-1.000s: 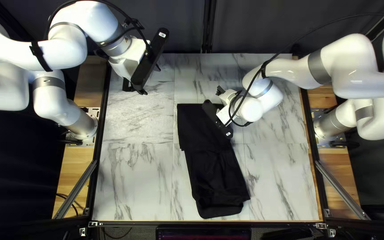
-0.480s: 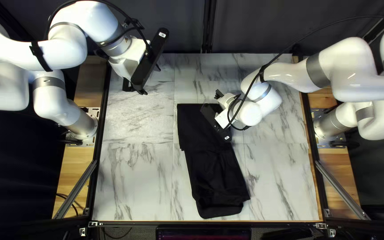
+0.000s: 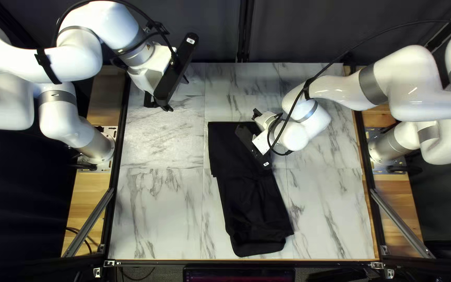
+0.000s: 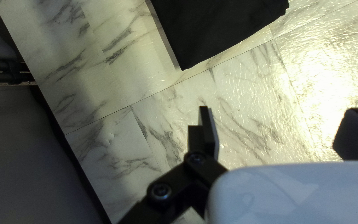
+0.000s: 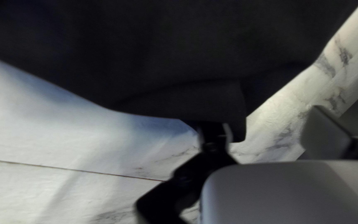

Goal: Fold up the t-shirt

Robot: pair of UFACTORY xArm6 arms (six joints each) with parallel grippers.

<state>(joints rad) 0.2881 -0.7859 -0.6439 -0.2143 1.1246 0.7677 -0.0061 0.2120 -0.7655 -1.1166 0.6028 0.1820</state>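
One black t-shirt, in a long narrow fold on the table.
It should handle light, soft and floppy; I'd pinch all layers at the far end's corner; my right gripper is there, spread wide, one finger perhaps touching cloth, though blur hides contact; my left gripper, well apart from it, is wide and empty.

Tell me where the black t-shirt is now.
In the top left view, the black t-shirt lies mid-table, running toward the near edge, with the right gripper at its far end.
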